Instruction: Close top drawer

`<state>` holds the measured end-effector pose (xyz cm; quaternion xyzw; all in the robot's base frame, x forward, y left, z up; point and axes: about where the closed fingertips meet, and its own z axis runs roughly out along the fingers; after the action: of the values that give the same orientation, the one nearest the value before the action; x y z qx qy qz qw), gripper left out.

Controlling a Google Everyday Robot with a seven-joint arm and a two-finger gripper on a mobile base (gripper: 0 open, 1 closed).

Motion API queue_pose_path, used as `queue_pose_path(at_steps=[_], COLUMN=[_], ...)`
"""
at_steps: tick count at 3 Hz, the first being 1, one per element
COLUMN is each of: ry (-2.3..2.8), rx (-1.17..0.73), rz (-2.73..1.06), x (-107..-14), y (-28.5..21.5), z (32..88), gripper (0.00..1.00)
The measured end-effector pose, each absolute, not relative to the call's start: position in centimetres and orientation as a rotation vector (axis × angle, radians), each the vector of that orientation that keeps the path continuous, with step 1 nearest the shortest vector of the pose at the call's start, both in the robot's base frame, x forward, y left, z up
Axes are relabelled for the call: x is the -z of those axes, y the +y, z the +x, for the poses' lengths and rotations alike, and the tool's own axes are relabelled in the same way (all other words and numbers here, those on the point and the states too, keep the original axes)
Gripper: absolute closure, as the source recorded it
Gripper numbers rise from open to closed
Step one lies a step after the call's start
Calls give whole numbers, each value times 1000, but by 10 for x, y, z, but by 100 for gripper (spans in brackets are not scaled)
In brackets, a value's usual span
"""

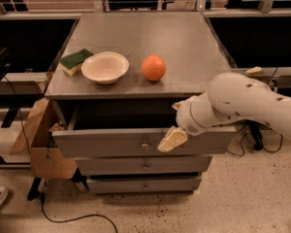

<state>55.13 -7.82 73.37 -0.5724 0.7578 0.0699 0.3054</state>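
The top drawer (106, 142) of the grey cabinet stands pulled out, its dark inside showing behind the long flat front panel. Its small metal knob (144, 143) sits at the panel's centre. My gripper (172, 139), with pale yellow fingertips, hangs in front of the panel just right of the knob, at the end of my white arm (242, 106) that reaches in from the right. The arm hides the right part of the drawer's opening.
On the cabinet top (184, 47) lie a green and yellow sponge (75, 61), a white bowl (105, 67) and an orange (153, 67). Two shut drawers (145, 166) sit below. A cardboard box (39, 144) leans at the left. Cables (63, 217) run over the floor.
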Motion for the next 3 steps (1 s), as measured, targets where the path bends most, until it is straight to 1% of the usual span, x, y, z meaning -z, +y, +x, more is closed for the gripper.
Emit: queue_pose_path(at_steps=[2, 3], ry=[2048, 2086], rx=[-221, -245], rz=[-1364, -1337], x=[-752, -741], y=[-126, -134], z=[502, 499], gripper=[66, 89])
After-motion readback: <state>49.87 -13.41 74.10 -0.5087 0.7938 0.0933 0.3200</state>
